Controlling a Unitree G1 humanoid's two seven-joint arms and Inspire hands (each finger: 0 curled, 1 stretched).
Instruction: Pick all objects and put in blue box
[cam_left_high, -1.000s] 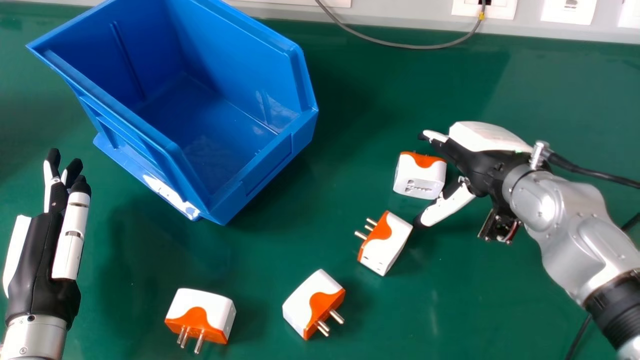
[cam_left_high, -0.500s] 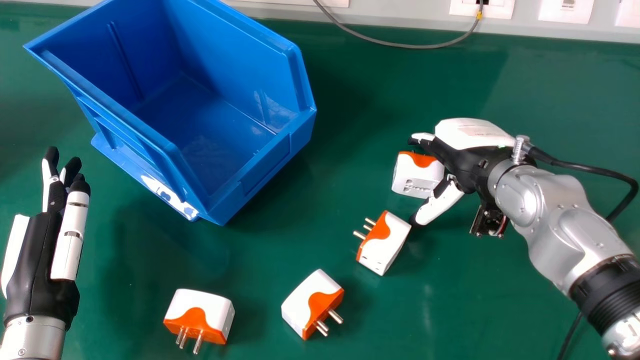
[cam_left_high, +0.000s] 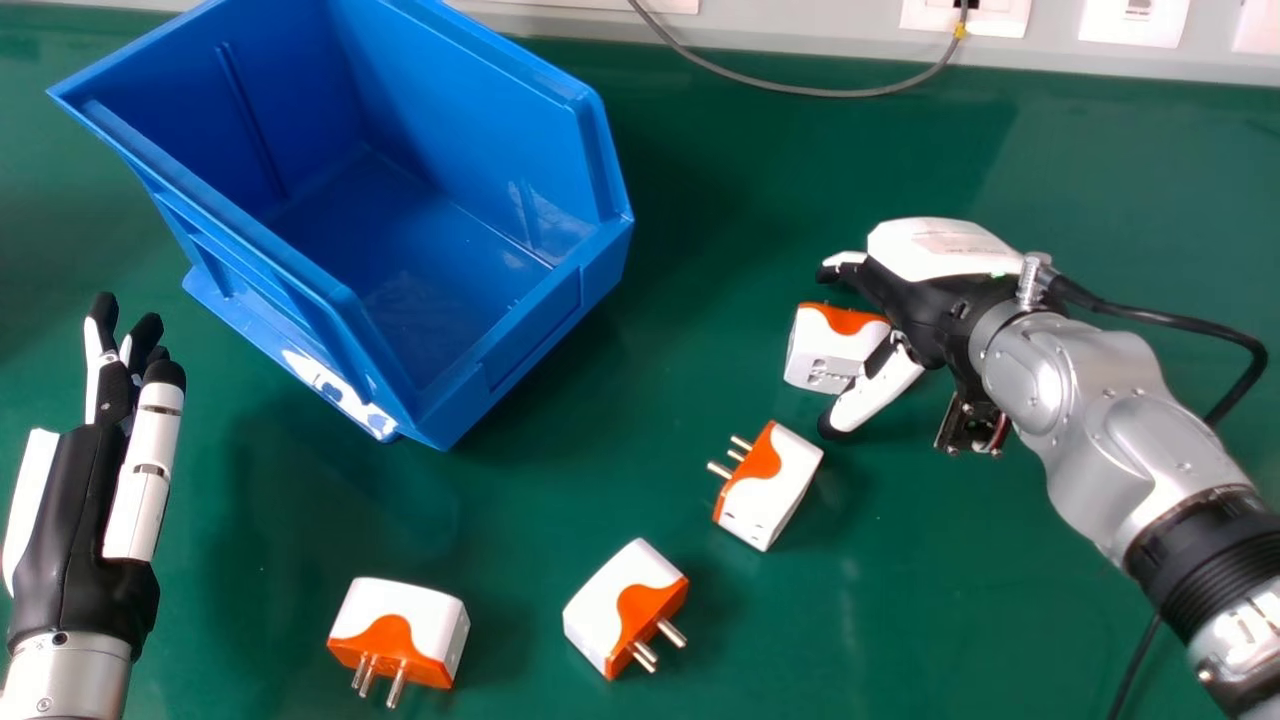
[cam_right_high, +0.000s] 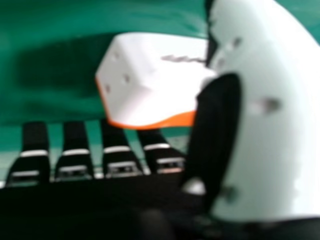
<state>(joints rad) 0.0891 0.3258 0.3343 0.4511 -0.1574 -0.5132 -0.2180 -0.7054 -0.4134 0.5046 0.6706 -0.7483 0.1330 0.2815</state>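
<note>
Progress low. Four white-and-orange plugs in view, all outside the blue box (cam_left_high: 530, 325), lying on the green table (cam_left_high: 500, 520). None of the four delivered, so the carrying and dropping are all to do.

First in line, I judge: the far plug (cam_left_high: 820, 350), right of the box, by the right hand (cam_left_high: 925, 310). Fingers there wide, reaching out past the plug's far side; thumb apart from them, on the near side, covering part of the plug in both views. Whether thumb and plug touch — cannot tell. No closed grip on it; the plug sits on the table. Step in hand looks like lining up for the first grasp.

Left to do after that:
- middle plug (cam_left_high: 785, 490), just nearer the robot than the first, prongs towards the box side. Close neighbour — might get nudged by the thumb.
- third plug (cam_left_high: 615, 600), nearer again and further left, prongs pointing away to the right and towards the robot.
- last plug (cam_left_high: 410, 610), left-most, prongs towards the robot.

Left hand (cam_left_high: 85, 500) at the view's left edge, fingers nearly straight, holding nothing.

Reckoning: the next gain needs fingers and thumb closed on the far plug, then a lift over the box's rim.
</note>
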